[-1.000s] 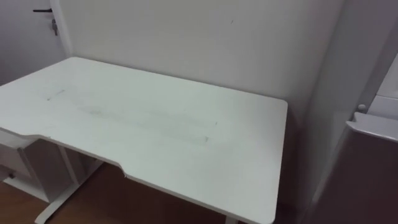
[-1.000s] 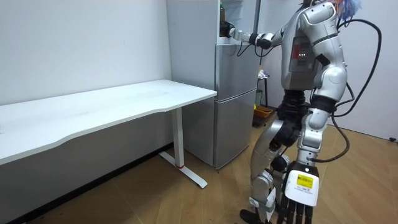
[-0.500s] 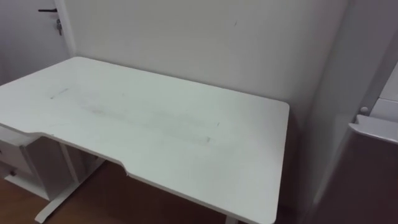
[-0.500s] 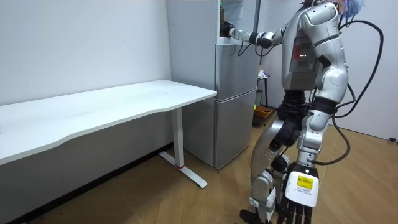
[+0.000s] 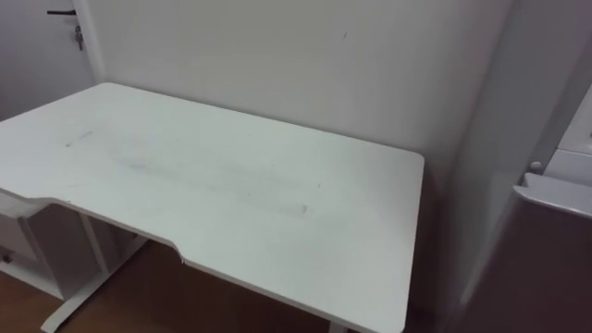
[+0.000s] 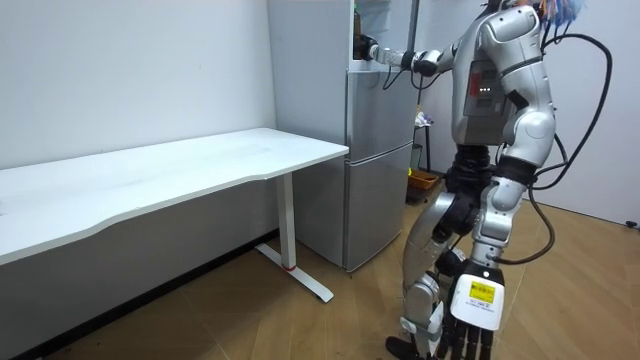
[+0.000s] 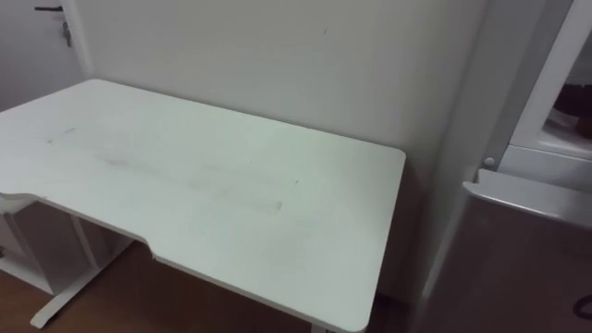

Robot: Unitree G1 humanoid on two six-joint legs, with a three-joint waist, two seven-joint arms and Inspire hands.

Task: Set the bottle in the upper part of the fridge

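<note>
**Ana:** What is in the left eye view?

**Ben:** A bare white table. The grey fridge stands just beside its right end.

**Ana:** And in the room view?

**Ben:** The robot stands in front of the fridge. Its right hand reaches up to the top part, which is open. A small dark thing at its tip is the bottle, I think, right at the opening. I cannot tell if the hand grips it or not. The left hand hangs low by the legs with straight fingers and holds nothing.

**Ana:** So which step is this?

**Ben:** The end of the putting-in step, I think. The bottle already stands upright inside. If the hand has let go, it can come straight out next.

**Ana:** And in the right eye view?

**Ben:** The dark opening sits above the lower door. The arm should stay over that door's top edge. The table corner is close to the fridge side, so that spot is tight. In the room view the wooden floor is free for a step back.
</note>
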